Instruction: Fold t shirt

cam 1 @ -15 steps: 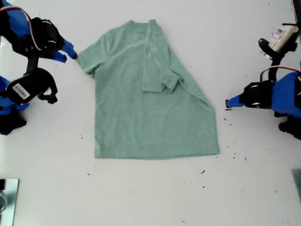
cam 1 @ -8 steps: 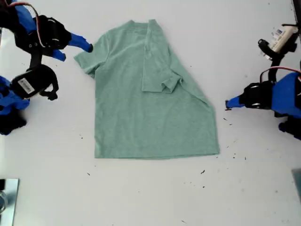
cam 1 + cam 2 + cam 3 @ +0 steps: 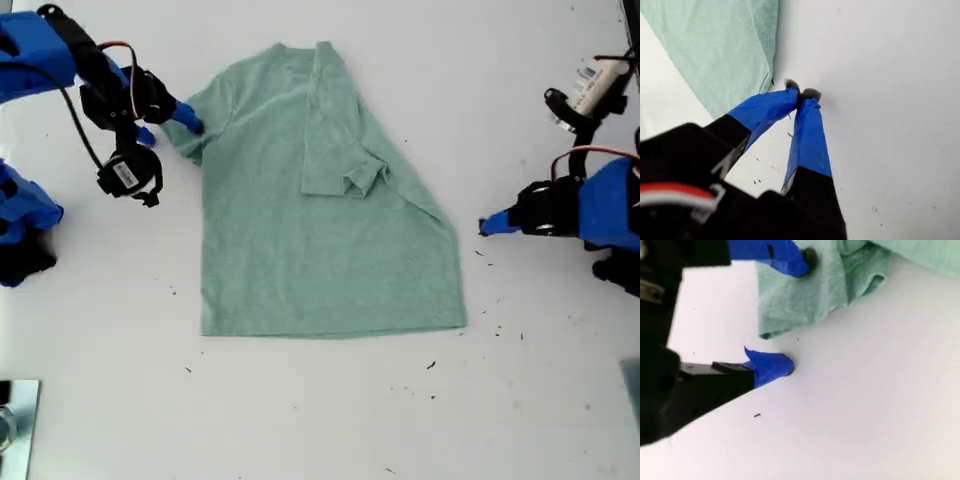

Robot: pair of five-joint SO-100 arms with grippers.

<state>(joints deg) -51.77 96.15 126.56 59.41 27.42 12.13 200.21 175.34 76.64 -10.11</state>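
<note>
A pale green t shirt point(image 3: 320, 200) lies flat in the middle of a white table point(image 3: 320, 420), collar toward the far edge, hem toward the near edge. One sleeve is folded inward across the chest; the other sleeve is spread flat toward the exterior view's left.

My second gripper point(image 3: 172, 119) is at that spread sleeve. Its claws are spread: the upper fingertip point(image 3: 805, 260) is over the sleeve cloth, while the lower one sits on bare table just beside the sleeve's edge.

My first gripper point(image 3: 484, 227) hovers just above the table at the exterior view's right, near the shirt's side edge but not touching it. Its claws are pressed together, holding nothing.
</note>
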